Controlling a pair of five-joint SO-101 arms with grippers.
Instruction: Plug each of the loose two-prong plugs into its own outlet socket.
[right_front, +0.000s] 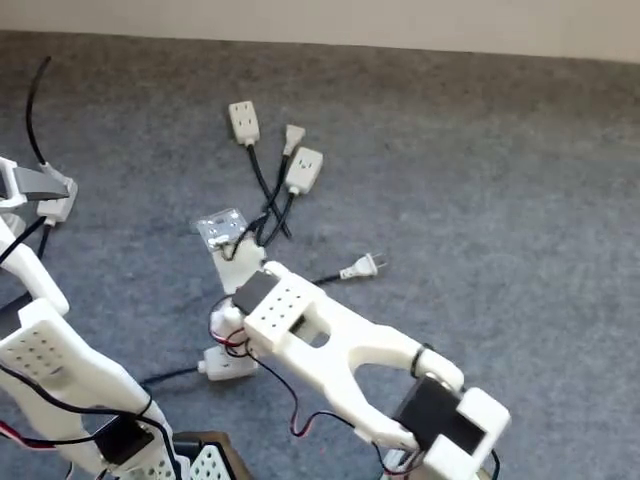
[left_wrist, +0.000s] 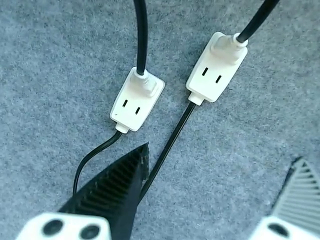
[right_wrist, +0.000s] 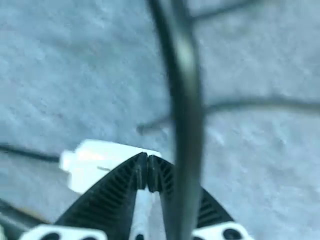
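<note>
Grey carpeted bench (right_front: 520, 200) across my overhead feed. The right arm (right_front: 350, 350) is stretched low toward the middle and the left arm (right_front: 60, 365) is up along the left edge. Sockets next. My left wrist camera has two white ones side by side on the carpet, the first socket (left_wrist: 135, 100) and the second socket (left_wrist: 216, 70). Each has a thick black cord at one end, and both face slots are bare. There's a small tab with a thinner cord at each one's other end, and I can't tell if that's a seated plug. A white block (right_front: 228, 365) lies just beside the right arm's tip, and my right wrist camera shows it directly behind the fingertips. Smaller again, the loose plug (right_front: 362, 266) lies on its side on open carpet, apart from every socket, prongs bare. Now the claws. The left claw (left_wrist: 222, 155) has its fingers spread wide with nothing between them, sitting near the two sockets. The right claw (right_wrist: 148, 167) has its tips pressed together, with a black cord (right_wrist: 185, 100) crossing in front. I can't tell whether it has pinched an edge of the block. I'd call this the end of an insertion at the block, with that loose plug not yet in. Next I need a firm grip on a plug body, prongs squared to a pair of slots, and the socket braced before I push.
</note>
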